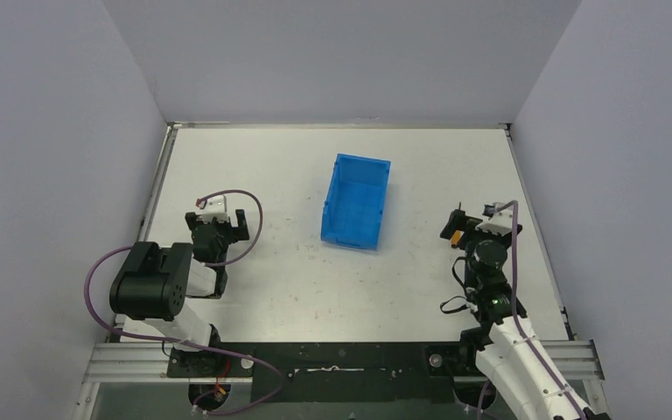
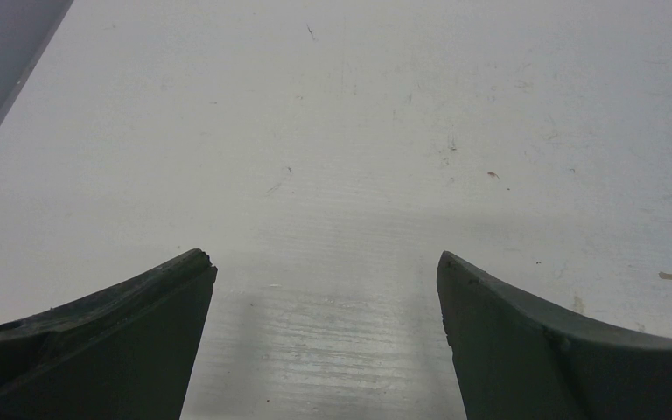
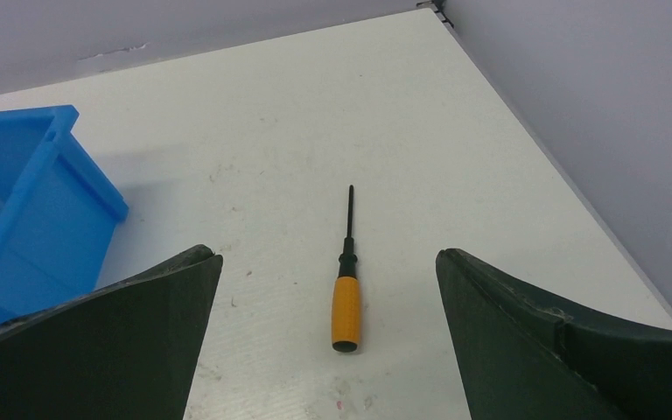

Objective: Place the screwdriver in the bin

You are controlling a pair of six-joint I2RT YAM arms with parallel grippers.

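Screwdriver (image 3: 346, 302) lies flat on the desk (image 1: 271, 280) right of the bin (image 1: 356, 201), framed by the right gripper's (image 3: 328, 255) spread jaws, which should descend squarely astride the orange handle before closing; left gripper (image 2: 325, 258) jaws likewise spread, empty.

No readable text, labels or numbers anywhere.

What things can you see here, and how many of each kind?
screwdriver: 1
bin: 1
robot tools: 2, the left tool and the right tool, both open and holding nothing
Total: 4
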